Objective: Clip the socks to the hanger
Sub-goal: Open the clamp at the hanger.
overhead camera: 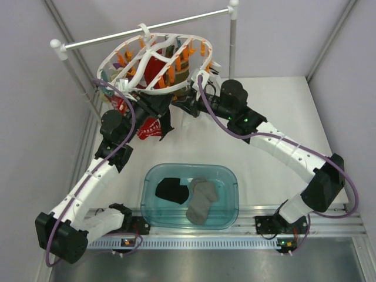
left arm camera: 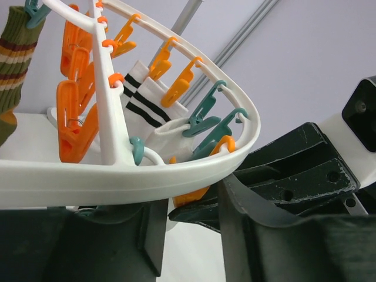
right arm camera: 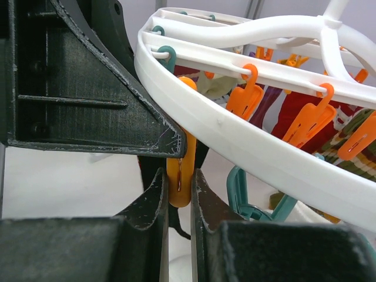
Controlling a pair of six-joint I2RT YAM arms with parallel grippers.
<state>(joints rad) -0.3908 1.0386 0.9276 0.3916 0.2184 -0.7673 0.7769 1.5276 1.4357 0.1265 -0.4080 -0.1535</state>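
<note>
The white oval hanger hangs from the rail with several orange and teal clips; its rim also shows in the left wrist view and the right wrist view. My right gripper is shut on an orange clip under the near rim. My left gripper is right beside it, jaws narrowly apart around the same clip. A black sock dangles behind the clip and below the gripper. A second black sock lies in the basin.
A teal plastic basin sits near the table's front edge with a grey sock in it. A red patterned sock and striped socks hang from the hanger. The thin white rail stands on posts at the back.
</note>
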